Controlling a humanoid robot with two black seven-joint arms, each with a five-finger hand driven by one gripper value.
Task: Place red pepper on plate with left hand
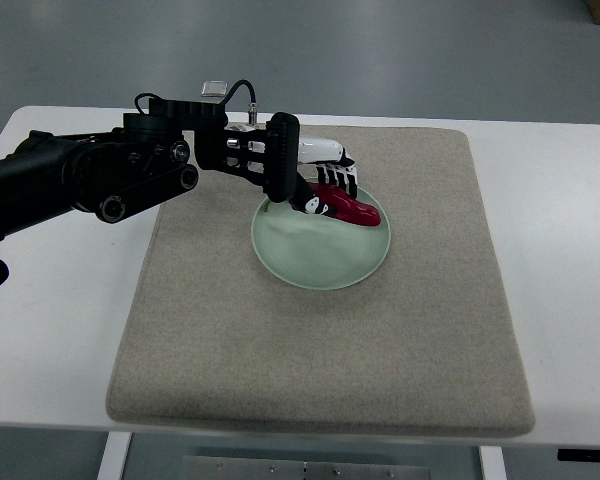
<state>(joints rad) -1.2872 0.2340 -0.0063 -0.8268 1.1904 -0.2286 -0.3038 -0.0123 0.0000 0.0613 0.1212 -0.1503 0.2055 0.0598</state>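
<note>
From the frame's left edge the black left arm [80, 180] reaches toward centre, over the beige mat [320, 360]. The left hand [320, 180] has its fingers curled around the red pepper [352, 208], which sits over the upper rim of the pale green plate [320, 255]. Delivery looks nearly done; letting go remains.

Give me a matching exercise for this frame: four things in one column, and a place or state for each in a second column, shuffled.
Things:
1. red pepper
2. plate
3. left hand
4. mat

Places or states:
A. lies on the white table, under the plate
B. reaches in from the left, fingers on the pepper
C. pale green, sits on the mat
D. lies at the plate's far rim

Pairs: 1-D, 2-C, 3-B, 4-A
</note>
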